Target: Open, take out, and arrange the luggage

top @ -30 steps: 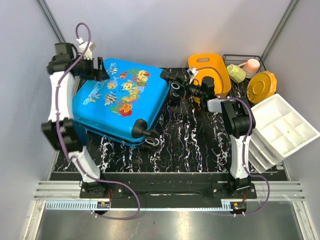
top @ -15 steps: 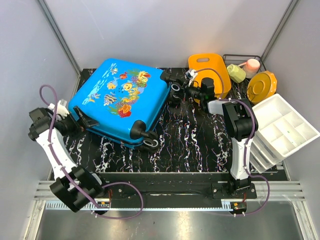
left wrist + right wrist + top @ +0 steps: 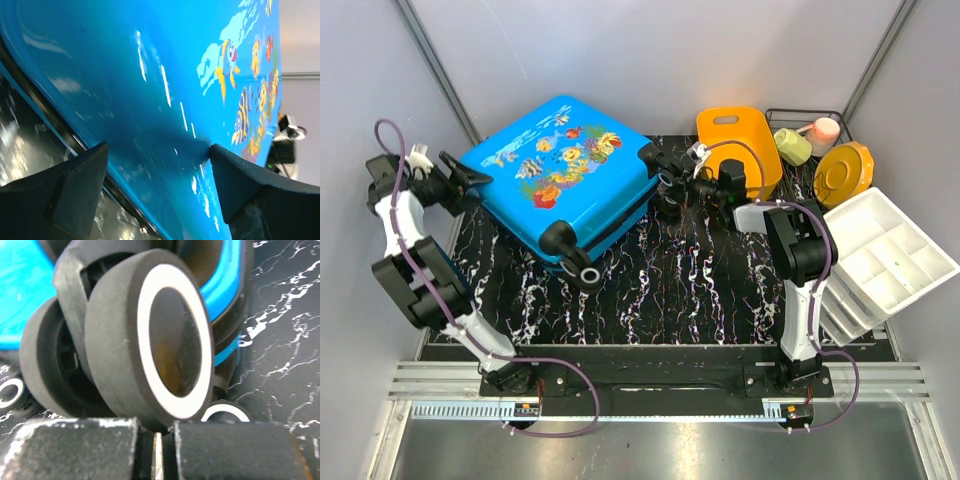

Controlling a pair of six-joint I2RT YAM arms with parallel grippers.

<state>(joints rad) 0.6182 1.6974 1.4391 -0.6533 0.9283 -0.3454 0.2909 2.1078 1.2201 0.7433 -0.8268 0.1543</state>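
Observation:
The luggage (image 3: 560, 170), a bright blue hard-shell suitcase with a fish print on its lid, lies flat and shut on the black marbled table (image 3: 680, 290). My left gripper (image 3: 458, 178) is open at its left corner. In the left wrist view the gripper (image 3: 160, 167) straddles the blue shell (image 3: 150, 75), with one finger (image 3: 250, 190) touching the lid. My right gripper (image 3: 690, 182) is at the suitcase's right-hand wheels (image 3: 670, 180). In the right wrist view the gripper (image 3: 157, 452) is shut just below a grey wheel (image 3: 170, 340).
An orange plastic basket (image 3: 740, 135) stands behind my right gripper. A wire rack (image 3: 805, 125) with a green cup and a pink item is at the back right, beside an orange round dish (image 3: 843, 172). A white compartment tray (image 3: 885, 250) sits at the right edge. Grey walls enclose three sides.
The suitcase has turned and slid towards the back left. My left arm swung from the back corner down the left side, then up to the suitcase's left corner. The right gripper stayed at the wheels.

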